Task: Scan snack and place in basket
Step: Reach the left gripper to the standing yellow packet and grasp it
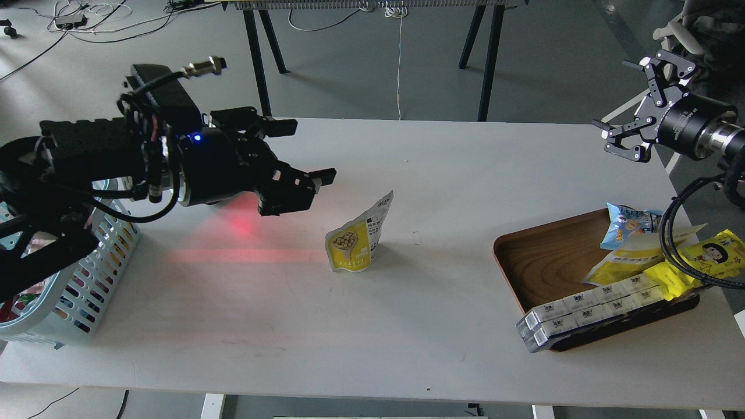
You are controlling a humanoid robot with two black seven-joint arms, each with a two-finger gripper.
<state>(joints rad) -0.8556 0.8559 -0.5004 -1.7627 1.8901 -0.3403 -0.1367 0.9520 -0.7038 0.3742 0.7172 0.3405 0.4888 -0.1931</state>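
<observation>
The snack point(355, 238) is a small pouch with a yellow lower half and white top, standing upright at the middle of the white table. My left gripper point(308, 152) is open and empty, hanging just left of and above the pouch, apart from it. The light blue basket point(99, 273) stands at the table's left edge, largely hidden by my left arm. My right gripper point(627, 107) is open and empty, in the air over the table's far right corner.
A brown wooden tray point(541, 256) at the right holds bright yellow packs point(698, 262), a blue pack point(631, 224), a pale-yellow pouch and white boxes point(588, 308). My left arm hides the scanner; its red glow point(238, 224) lies on the table.
</observation>
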